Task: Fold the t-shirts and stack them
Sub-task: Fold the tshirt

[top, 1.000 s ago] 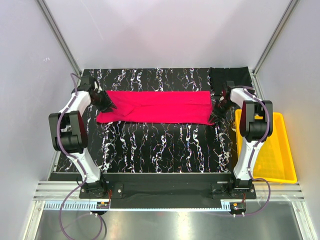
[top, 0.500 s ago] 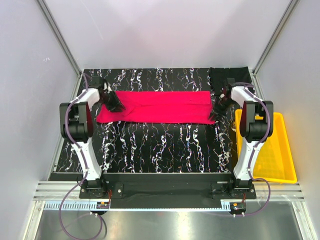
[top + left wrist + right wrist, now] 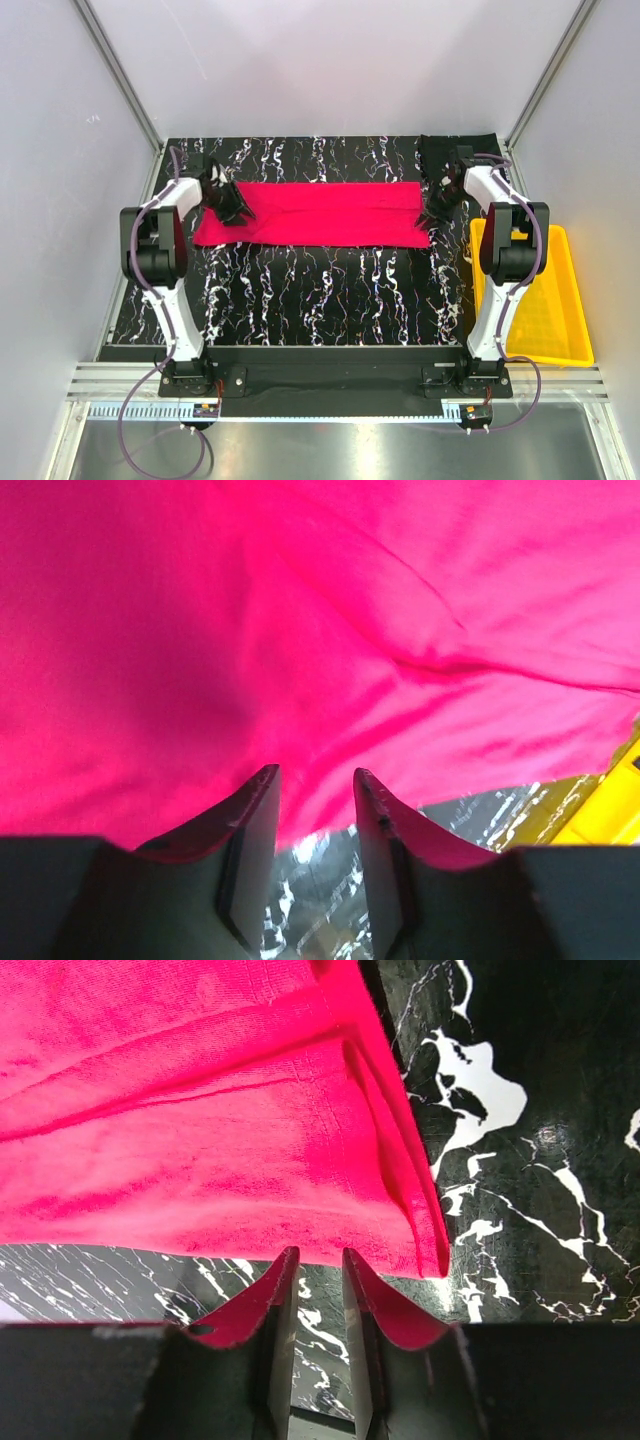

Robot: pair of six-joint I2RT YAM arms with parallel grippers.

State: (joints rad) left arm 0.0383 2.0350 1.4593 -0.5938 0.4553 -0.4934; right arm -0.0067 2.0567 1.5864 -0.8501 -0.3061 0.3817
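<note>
Red t-shirt (image 3: 315, 213): laid flat as a long band, folded lengthwise, running left to right across the far half of the table (image 3: 330, 290). Shallow creases are seen in the cloth in both wrist views.

Black t-shirt (image 3: 435, 152): bunched at the far right corner of the table, just beyond the right end of the red band.

Left gripper (image 3: 315, 773): set low at the left end of the red t-shirt. Its jaws are seen apart, with the tabletop visible in the gap and the cloth edge lying at the tips. Nothing is clamped.

Right gripper (image 3: 320, 1251): set at the right end of the red t-shirt, near its front corner. A narrow gap is seen between the jaws, with tabletop showing through it. The cloth edge lies just past the tips and is not pinched.

Yellow tray (image 3: 545, 300): placed off the right edge of the table, beside the right arm.
</note>
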